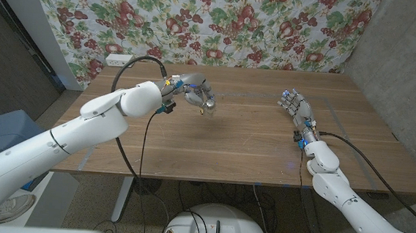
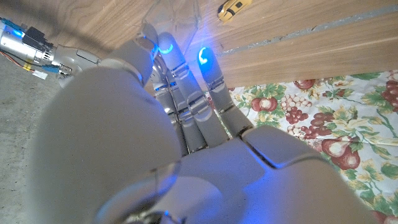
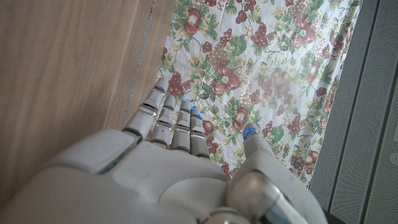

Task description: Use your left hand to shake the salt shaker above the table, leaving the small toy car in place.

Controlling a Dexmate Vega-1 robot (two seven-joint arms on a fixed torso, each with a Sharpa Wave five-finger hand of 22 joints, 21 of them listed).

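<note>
My left hand (image 1: 190, 87) hovers above the back left part of the wooden table (image 1: 250, 149) and grips a small clear salt shaker (image 1: 208, 102), tilted down towards the wood. In the left wrist view the clear shaker (image 2: 177, 17) shows past my lit fingertips (image 2: 204, 57). A small yellow toy car (image 2: 233, 9) sits on the table just beyond the hand; in the head view the toy car (image 1: 203, 113) lies right under the shaker. My right hand (image 1: 297, 108) is at the right side of the table, fingers straight and apart, holding nothing.
A floral cloth (image 1: 222, 22) hangs behind the table's far edge. A white power strip (image 1: 121, 60) lies at the back left corner, with black cables running along my left arm. Bare wood stretches between the two hands.
</note>
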